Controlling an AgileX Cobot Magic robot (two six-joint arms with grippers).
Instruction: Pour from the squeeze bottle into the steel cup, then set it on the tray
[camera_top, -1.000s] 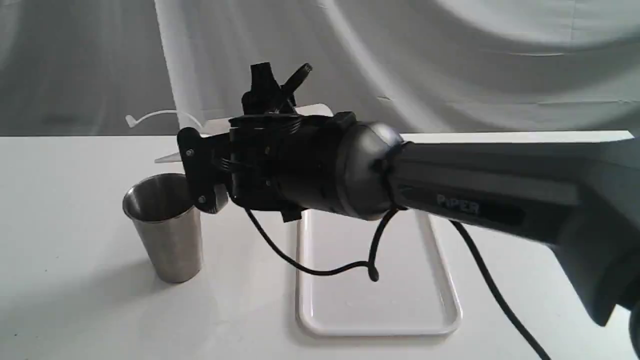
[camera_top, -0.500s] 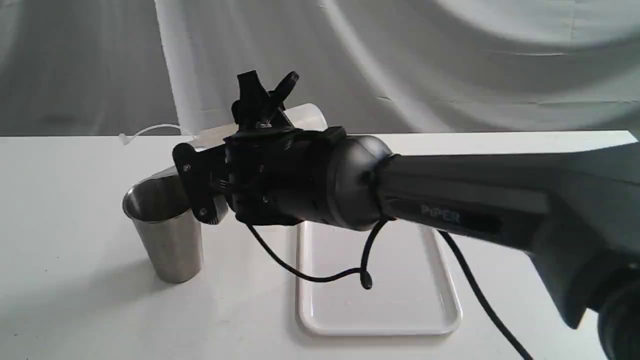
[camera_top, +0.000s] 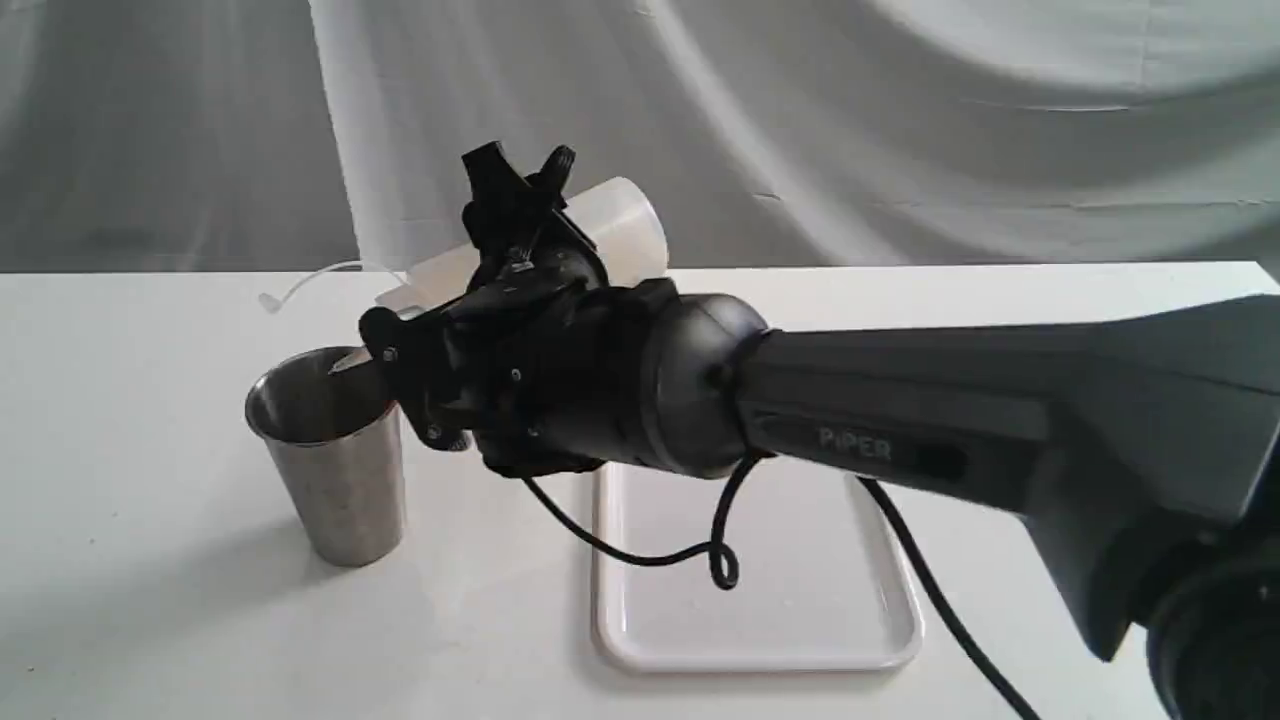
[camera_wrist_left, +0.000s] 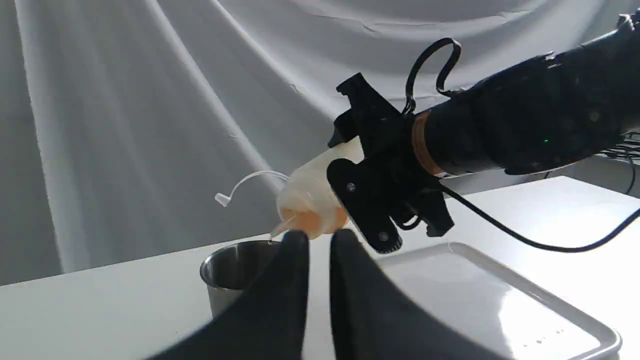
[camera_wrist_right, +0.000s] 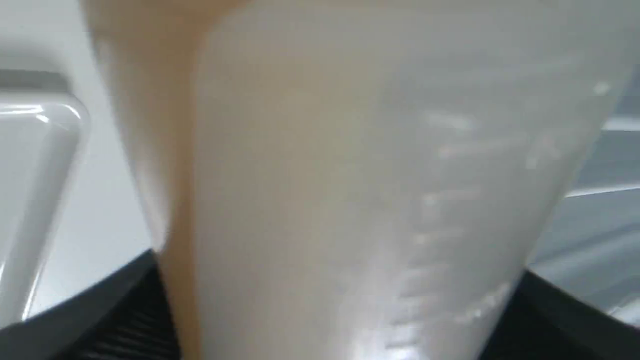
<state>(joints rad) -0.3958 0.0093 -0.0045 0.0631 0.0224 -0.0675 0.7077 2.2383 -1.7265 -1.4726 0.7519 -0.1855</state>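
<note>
The squeeze bottle (camera_top: 620, 232) is tipped steeply, held in my right gripper (camera_top: 440, 280), which is shut on its body. Its nozzle (camera_top: 345, 362) points down just over the rim of the steel cup (camera_top: 330, 470), which stands upright on the table. In the left wrist view, amber liquid has pooled at the shoulder of the bottle (camera_wrist_left: 312, 220) above the cup (camera_wrist_left: 227, 265), and the cap strap (camera_wrist_left: 240, 181) curls away. The bottle (camera_wrist_right: 350, 200) fills the right wrist view. The white tray (camera_top: 760, 620) lies empty to the cup's right. My left gripper (camera_wrist_left: 320, 260) is raised, fingers nearly together, holding nothing.
The right arm (camera_top: 950, 420) stretches over the tray, its black cable (camera_top: 640, 550) drooping above the tray's near-left part. Grey cloth (camera_top: 900, 120) hangs behind the white table (camera_top: 120, 600).
The right wrist has rolled, tipping the bottle further: its base rose and the nozzle dropped to the cup's rim. Cup and tray have not moved.
</note>
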